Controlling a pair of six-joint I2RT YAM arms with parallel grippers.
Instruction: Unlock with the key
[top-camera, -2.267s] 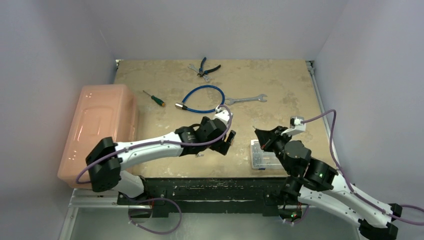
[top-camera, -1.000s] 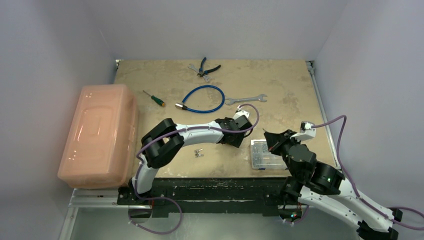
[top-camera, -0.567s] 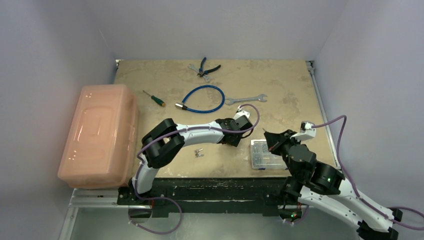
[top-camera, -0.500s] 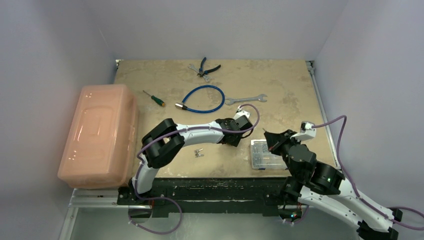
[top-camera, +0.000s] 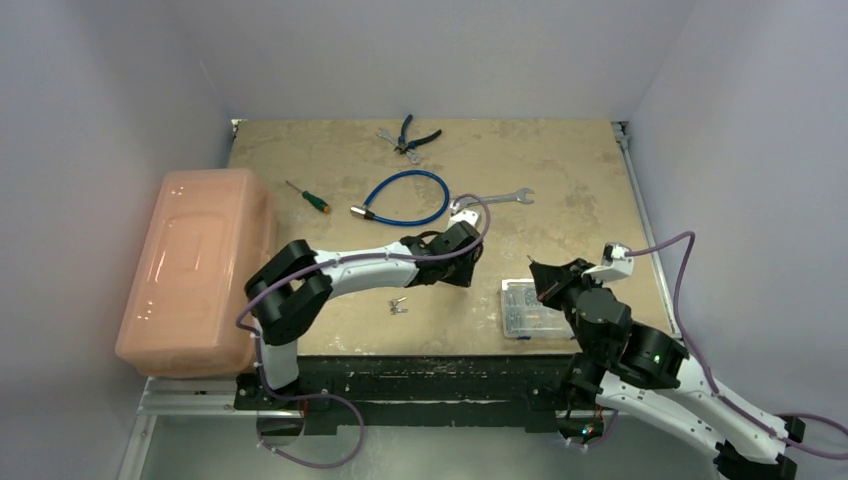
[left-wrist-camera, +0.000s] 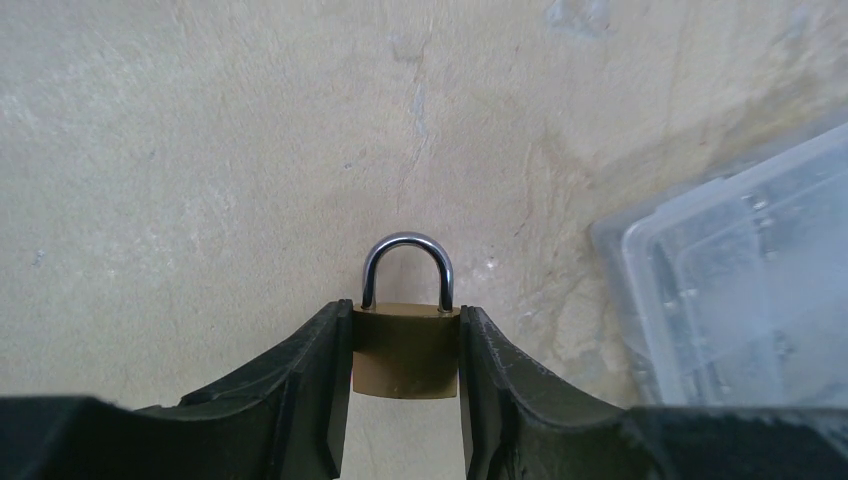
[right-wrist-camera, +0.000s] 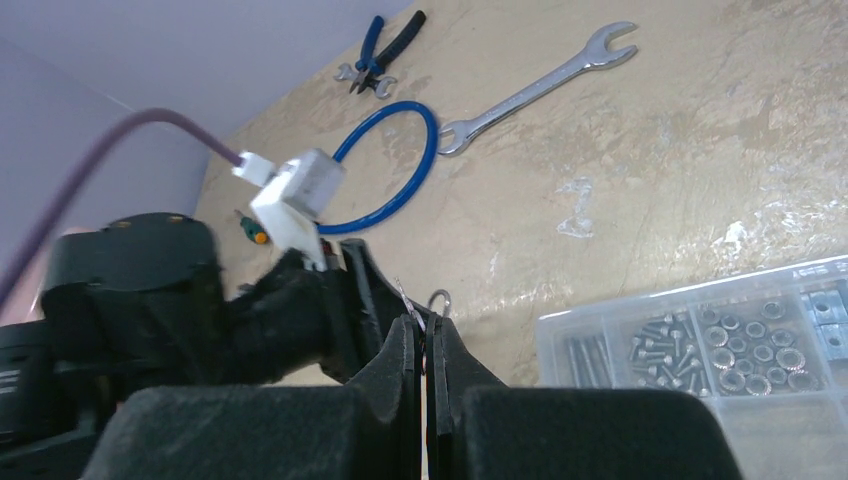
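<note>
A small brass padlock (left-wrist-camera: 405, 350) with a silver shackle sits squeezed between the two black fingers of my left gripper (left-wrist-camera: 405, 345), just above the tan table. From above, that gripper (top-camera: 462, 264) is near the table's middle and hides the padlock. My right gripper (right-wrist-camera: 425, 322) is shut, and a thin silver key (right-wrist-camera: 407, 298) pokes out past its fingertips. The key points toward the left gripper, and the padlock's shackle (right-wrist-camera: 438, 299) shows just beyond it. In the top view the right gripper (top-camera: 538, 271) is a short way right of the left one.
A clear plastic box of screws (top-camera: 525, 310) lies right of the padlock, under the right arm. Two small silver metal pieces (top-camera: 398, 306) lie near the front. Behind are a wrench (top-camera: 490, 199), a blue cable loop (top-camera: 405, 198), a screwdriver (top-camera: 305, 196) and pliers (top-camera: 410, 133). A pink bin (top-camera: 195, 265) stands at the left.
The left arm has swung left and slightly back, moving its gripper away from the screw box. The right arm has stayed still.
</note>
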